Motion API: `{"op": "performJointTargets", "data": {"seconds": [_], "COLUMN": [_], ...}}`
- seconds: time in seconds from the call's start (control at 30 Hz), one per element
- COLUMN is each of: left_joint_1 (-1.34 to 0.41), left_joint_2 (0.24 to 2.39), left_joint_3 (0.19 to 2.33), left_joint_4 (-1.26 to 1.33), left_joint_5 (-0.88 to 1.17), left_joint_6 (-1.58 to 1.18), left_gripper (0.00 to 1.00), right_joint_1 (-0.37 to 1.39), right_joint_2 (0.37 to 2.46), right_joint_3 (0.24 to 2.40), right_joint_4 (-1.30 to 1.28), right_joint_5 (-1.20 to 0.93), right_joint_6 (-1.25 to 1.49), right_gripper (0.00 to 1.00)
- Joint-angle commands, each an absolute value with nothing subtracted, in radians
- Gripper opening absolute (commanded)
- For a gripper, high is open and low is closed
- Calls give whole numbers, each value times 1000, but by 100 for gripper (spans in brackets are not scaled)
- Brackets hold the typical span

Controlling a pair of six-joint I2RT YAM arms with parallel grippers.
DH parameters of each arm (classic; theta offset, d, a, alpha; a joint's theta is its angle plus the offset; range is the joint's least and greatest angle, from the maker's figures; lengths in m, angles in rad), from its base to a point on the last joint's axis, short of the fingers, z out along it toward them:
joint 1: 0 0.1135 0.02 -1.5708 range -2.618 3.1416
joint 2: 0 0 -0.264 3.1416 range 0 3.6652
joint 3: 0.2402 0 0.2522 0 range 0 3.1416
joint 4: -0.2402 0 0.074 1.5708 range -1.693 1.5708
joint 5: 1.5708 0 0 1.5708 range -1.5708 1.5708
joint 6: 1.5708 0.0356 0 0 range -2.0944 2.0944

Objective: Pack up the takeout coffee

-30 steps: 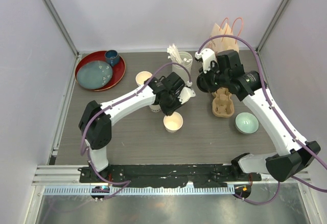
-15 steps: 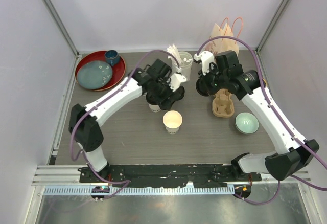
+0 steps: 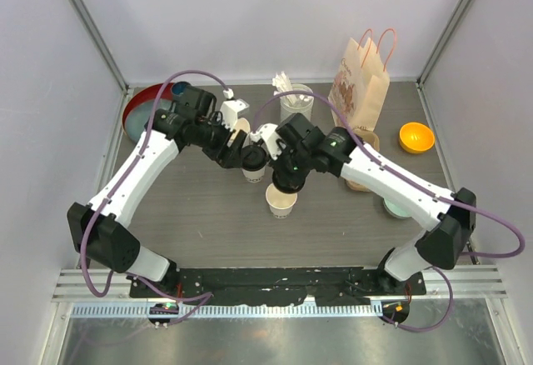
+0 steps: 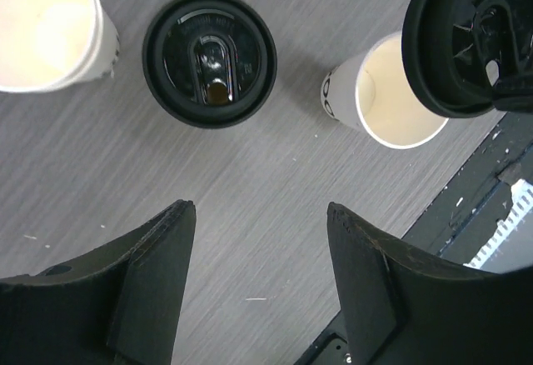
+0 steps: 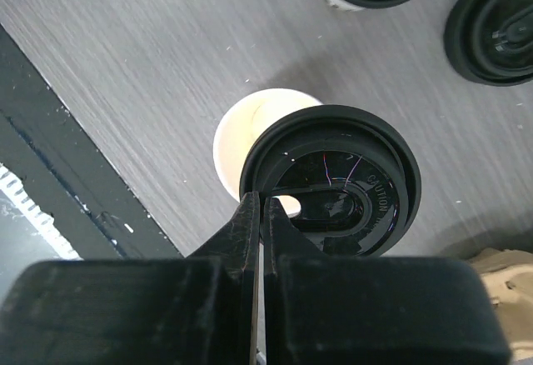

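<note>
Middle of worktop: three tapered white paper cups, dark print on side, two open. Three black lids: one on capped cup, one beside, third lid pinched at rim in right gripper, partly over open cup. Left gripper spread, empty.

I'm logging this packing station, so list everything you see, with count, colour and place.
paper cups: three, white, mid-table; two open, one lidded
black lids: three; one on a cup, one beside it, one held over the near open cup
stick holder: one, whitish, far centre
paper bag: one, brown, far right
cup carrier: one, tan, by the bag, partly hidden
orange bowl: one, right side
green bowl: one, pale, near right, mostly hidden
tray: one, red, far left
left gripper: open, empty, above the cups
right gripper: shut on one lid's rim
</note>
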State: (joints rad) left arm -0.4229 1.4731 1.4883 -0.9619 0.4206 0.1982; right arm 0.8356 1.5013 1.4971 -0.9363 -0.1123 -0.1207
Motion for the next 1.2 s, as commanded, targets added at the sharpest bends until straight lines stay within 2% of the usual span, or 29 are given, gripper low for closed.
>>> {"op": "performJointTargets", "data": {"seconds": [0.0, 0.43, 1.17], "left_joint_1": [-411, -396, -396], "left_joint_2": [1444, 1442, 1460], "left_joint_3": [1447, 1437, 1451], "left_joint_4": [-957, -959, -976], "left_joint_5": [457, 465, 474], "left_joint_6": [176, 172, 181], "left_gripper": [68, 69, 69], "right_joint_1": [874, 907, 914], "right_joint_2": [1516, 1569, 1615], "right_joint_3": [1482, 1407, 1378], "right_joint_4": [-904, -798, -811], "right_joint_5": [-72, -147, -163], "right_joint_6": [-54, -3, -3], "right_gripper": [1, 1, 1]}}
